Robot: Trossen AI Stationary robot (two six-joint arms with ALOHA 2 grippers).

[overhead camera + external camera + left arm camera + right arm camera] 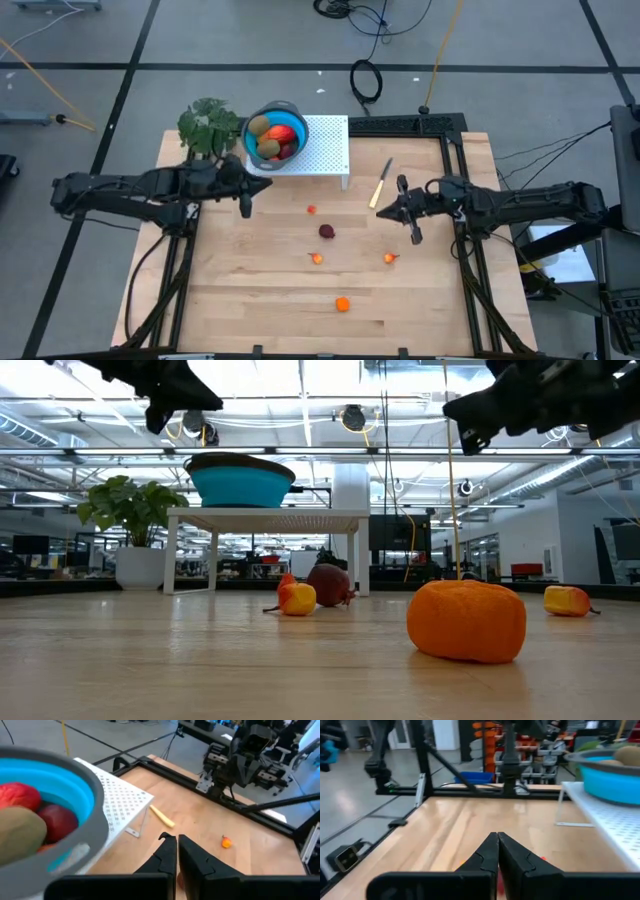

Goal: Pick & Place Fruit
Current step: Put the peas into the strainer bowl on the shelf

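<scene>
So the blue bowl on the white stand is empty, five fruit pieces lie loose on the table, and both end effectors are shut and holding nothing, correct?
Not quite: the blue bowl on the white stand is not empty. The high view shows several fruit pieces inside it. The rest stands: five loose pieces on the table, and left end effector and right end effector shut, holding nothing.

We see bright, even overhead light | ceiling strip lamps [300,400] glare white in the low view | the tabletop [250,300] shows only faint, soft shadows | the bowl's rim [75,835] looms blurred in the left wrist view | right wrist view soft, perhaps motion blur | low view's foreground wood out of focus
</scene>
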